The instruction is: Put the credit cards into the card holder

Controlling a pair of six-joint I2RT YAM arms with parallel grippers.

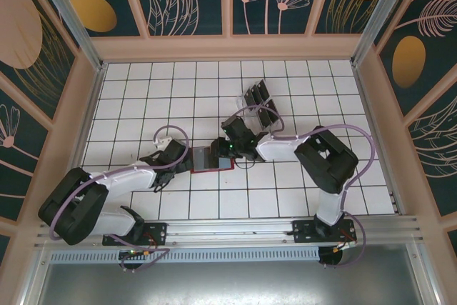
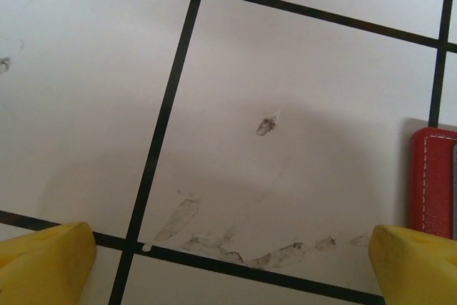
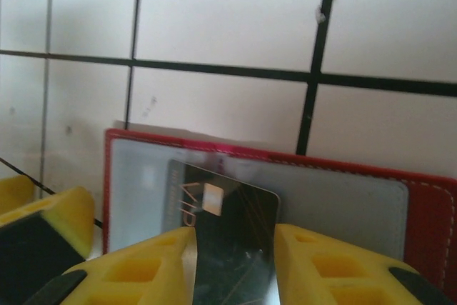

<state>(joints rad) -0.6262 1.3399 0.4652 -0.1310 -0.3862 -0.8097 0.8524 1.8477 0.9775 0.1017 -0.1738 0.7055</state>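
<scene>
Right gripper (image 3: 232, 241) is closing above one black card (image 3: 227, 208), lying on the grey pocket (image 3: 335, 191) of the open red wallet (image 3: 432, 205). Left gripper (image 2: 230, 244) stands wide open and empty beside the wallet's edge, over the tiled table (image 2: 285, 69).

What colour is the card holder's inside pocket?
Card holder pocket is grey-blue; clearest in right wrist view.
</scene>
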